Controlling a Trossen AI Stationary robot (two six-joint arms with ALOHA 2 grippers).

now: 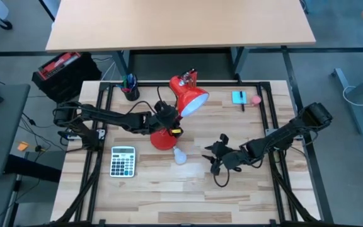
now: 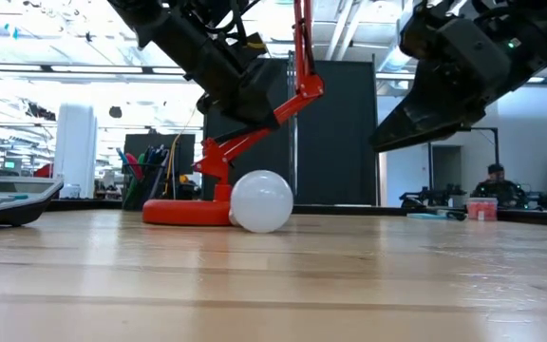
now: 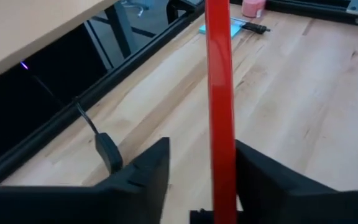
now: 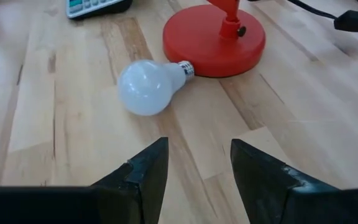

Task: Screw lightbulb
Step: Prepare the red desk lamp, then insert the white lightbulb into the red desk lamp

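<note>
Right wrist view: lightbulb (image 4: 150, 86) lies ahead of right gripper (image 4: 199, 168), fingers wide, empty; base against lamp base (image 4: 214, 38). Left gripper (image 3: 201, 177) straddles lamp arm (image 3: 220, 93).

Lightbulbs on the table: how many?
1. The lightbulb lies on its side against the red lamp base, ahead of the open right gripper. The shade's interior is visible.

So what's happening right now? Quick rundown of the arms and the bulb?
Left gripper open around the red lamp arm. Right gripper open, short of the lightbulb. Lightbulb on its side, screw end against the lamp base. Nothing between.
</note>
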